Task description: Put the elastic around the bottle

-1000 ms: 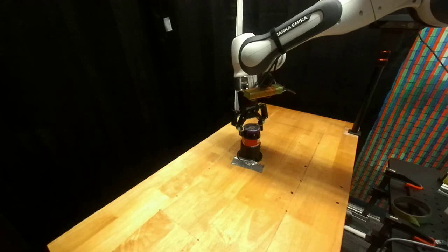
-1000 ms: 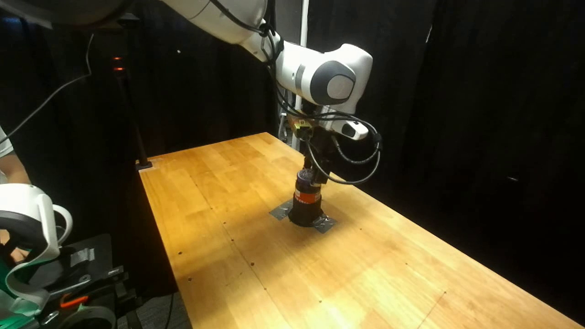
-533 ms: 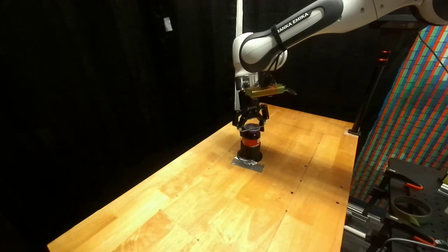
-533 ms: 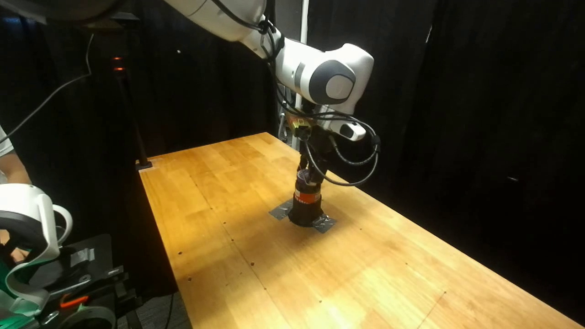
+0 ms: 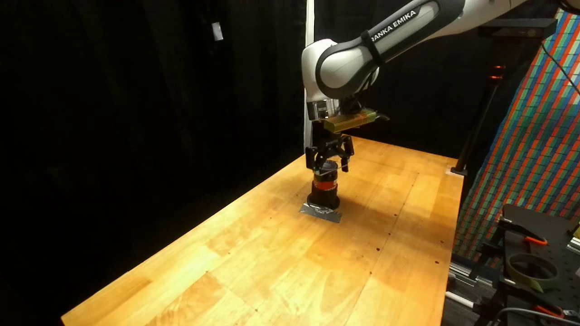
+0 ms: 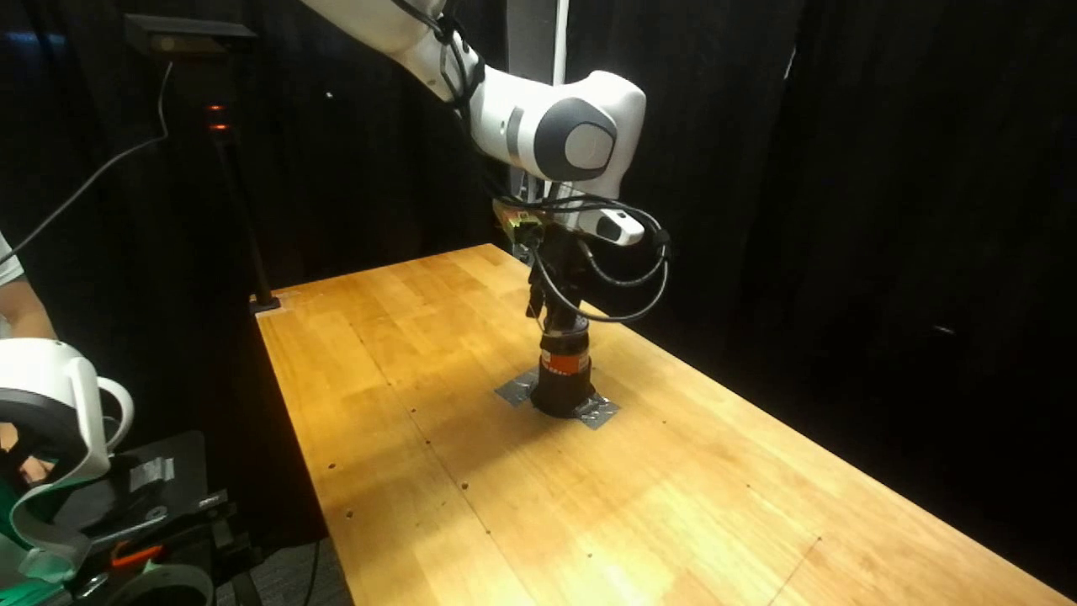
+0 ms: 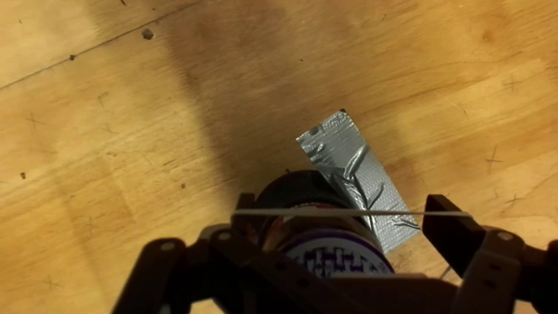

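The gripper (image 7: 342, 213) has shifted sideways, fingers spread with the elastic (image 7: 392, 213) taut between them, while the bottle (image 5: 325, 184) stands upright on the table (image 5: 272, 271) beneath, nearer the finger at left in the wrist view, so centring over it likely comes first.

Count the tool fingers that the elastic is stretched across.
2. In the wrist view, one finger is at the picture's left and the other finger at its right, with the elastic spanning the gap between them.
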`<state>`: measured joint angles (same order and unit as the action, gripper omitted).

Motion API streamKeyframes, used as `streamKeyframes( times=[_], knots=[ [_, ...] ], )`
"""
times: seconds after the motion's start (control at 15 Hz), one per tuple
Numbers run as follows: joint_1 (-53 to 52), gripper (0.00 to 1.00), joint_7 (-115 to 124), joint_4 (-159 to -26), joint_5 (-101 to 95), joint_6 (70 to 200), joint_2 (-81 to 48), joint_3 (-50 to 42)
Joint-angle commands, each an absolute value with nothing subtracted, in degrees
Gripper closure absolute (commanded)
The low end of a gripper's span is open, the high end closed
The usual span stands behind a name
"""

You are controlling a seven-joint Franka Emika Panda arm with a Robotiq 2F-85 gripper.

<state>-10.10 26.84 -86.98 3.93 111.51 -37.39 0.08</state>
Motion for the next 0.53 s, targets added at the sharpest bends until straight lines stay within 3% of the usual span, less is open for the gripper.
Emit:
streamKeyframes(
  times=[0.0, 0.2, 0.27, 0.47],
  knots=[
    [-12.9, 0.00, 31.2, -94.8, -0.1, 116.4, -32.5, -1.8],
    [-14.3, 0.00, 34.6, -98.6, -3.2, 120.2, -30.8, -2.7],
    [-14.5, 0.20, 35.3, -100.0, -3.7, 121.5, -30.2, -2.5],
    [-14.9, 0.44, 36.9, -103.8, -4.7, 124.4, -28.4, -2.2]
  ],
)
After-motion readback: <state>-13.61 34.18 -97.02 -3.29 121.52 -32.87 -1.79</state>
